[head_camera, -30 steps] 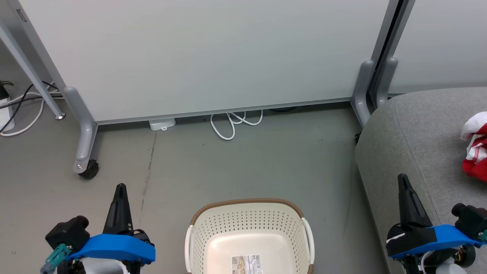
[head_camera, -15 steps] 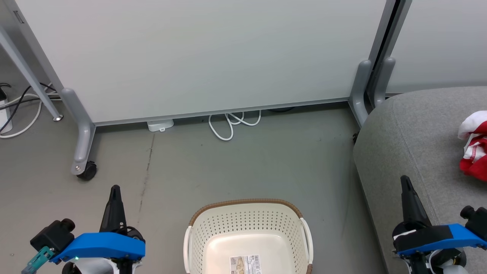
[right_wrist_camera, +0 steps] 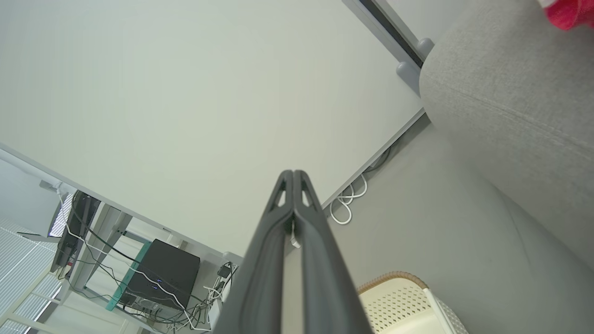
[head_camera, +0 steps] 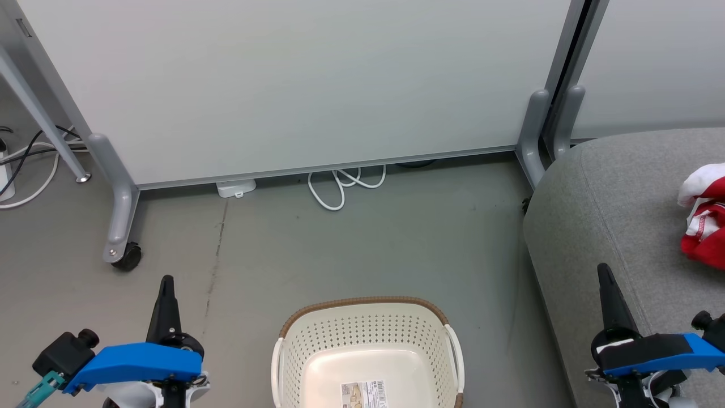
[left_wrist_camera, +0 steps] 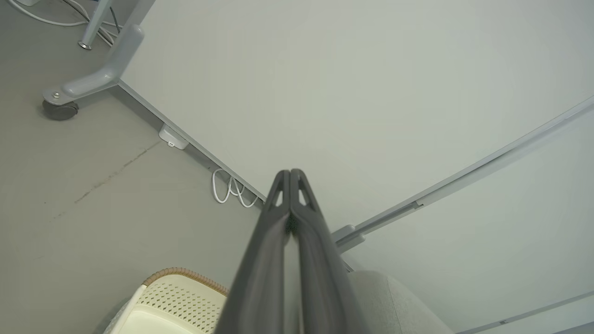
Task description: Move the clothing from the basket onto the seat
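Since the left gripper (head_camera: pixel 167 289) and right gripper (head_camera: pixel 606 280) both have their fingers pressed together on nothing, no carrying is under way. Between them the laundry basket (head_camera: pixel 362 301) shows a bare bottom. Beyond the right fingers, red-and-white clothing (head_camera: pixel 702 226) lies on the grey seat (head_camera: pixel 612 192), so the task looks unfinished.

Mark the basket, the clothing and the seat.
basket (head_camera: pixel 365 299): head view, far brown rim.
clothing (head_camera: pixel 705 249): head view, red fabric near the right edge.
seat (head_camera: pixel 612 198): head view, bare grey cushion top.
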`<state>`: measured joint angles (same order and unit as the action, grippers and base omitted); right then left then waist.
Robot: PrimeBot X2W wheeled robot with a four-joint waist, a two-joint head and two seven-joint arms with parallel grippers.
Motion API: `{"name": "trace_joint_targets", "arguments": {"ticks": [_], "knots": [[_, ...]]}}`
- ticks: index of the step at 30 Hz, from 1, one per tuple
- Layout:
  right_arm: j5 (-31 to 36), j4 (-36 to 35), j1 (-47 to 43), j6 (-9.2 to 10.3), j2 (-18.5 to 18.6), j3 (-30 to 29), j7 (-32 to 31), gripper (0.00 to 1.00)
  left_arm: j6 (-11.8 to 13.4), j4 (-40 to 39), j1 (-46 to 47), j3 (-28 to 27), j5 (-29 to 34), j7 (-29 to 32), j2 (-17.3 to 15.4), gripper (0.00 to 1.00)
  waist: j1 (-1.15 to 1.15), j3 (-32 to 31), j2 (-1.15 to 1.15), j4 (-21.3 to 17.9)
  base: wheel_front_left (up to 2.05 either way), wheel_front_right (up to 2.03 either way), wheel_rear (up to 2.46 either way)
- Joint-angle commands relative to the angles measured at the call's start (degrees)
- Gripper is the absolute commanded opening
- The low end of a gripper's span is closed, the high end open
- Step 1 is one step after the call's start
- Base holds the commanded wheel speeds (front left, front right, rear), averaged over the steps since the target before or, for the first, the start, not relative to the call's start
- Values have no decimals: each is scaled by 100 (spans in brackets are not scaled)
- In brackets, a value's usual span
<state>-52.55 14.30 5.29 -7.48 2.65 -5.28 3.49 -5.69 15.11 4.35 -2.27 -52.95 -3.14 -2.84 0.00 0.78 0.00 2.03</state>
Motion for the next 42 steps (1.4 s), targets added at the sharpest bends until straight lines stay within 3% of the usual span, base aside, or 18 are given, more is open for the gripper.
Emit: {"name": "trace_joint_targets", "arguments": {"ticks": [1, 42], "knots": [[-188, -71, 86, -2, 25, -17, -53, 0, -40, -74, 156, -41, -186, 39, -7, 0, 0, -1, 0, -4, 0, 0, 0], [-2547, -50, 110, -2, 32, -89, -655, 0, -142, -107, 207, -292, -2524, 623, -6, 0, 0, -33, 0, -112, 0, 0, 0]]}}
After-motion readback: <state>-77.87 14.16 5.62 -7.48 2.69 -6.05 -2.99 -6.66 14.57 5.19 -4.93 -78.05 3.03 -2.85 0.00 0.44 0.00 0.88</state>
